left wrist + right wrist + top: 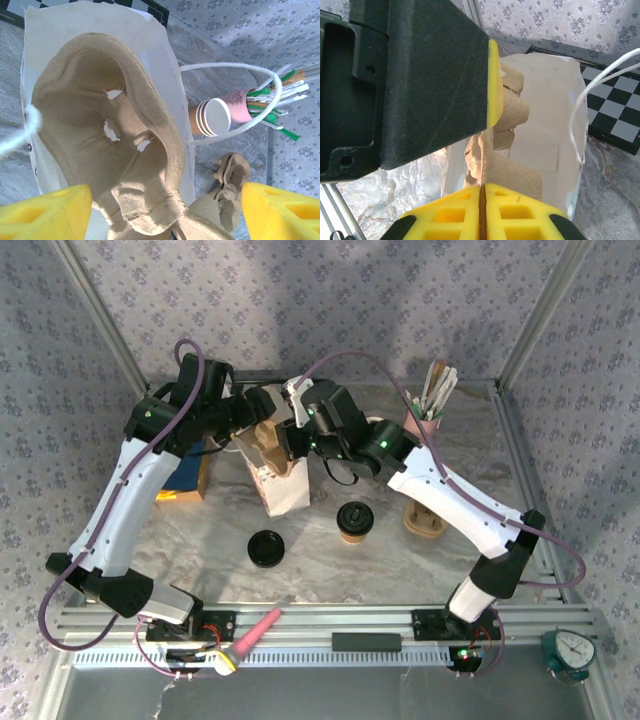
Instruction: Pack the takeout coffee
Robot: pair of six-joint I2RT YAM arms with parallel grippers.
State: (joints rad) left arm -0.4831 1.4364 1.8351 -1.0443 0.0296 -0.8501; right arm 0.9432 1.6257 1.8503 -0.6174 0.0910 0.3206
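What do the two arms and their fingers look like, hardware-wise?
The left arm and right arm have white link shells, black joints and wrist housings, a purple cable looping along each. Green lights glow on the right arm's wrist. The finger pads are bright yellow with hollow pockets.

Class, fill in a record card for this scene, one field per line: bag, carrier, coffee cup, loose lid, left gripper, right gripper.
bag: white paper bag, standing mid-table, mouth open
carrier: brown pulp carrier, partly down inside the bag
coffee cup: tan paper cup, upright on the table right of the bag, dark on top, not packed yet
loose lid: black lid, flat on the table in front of the bag
left gripper: open, at the bag's mouth
right gripper: shut on the carrier's edge
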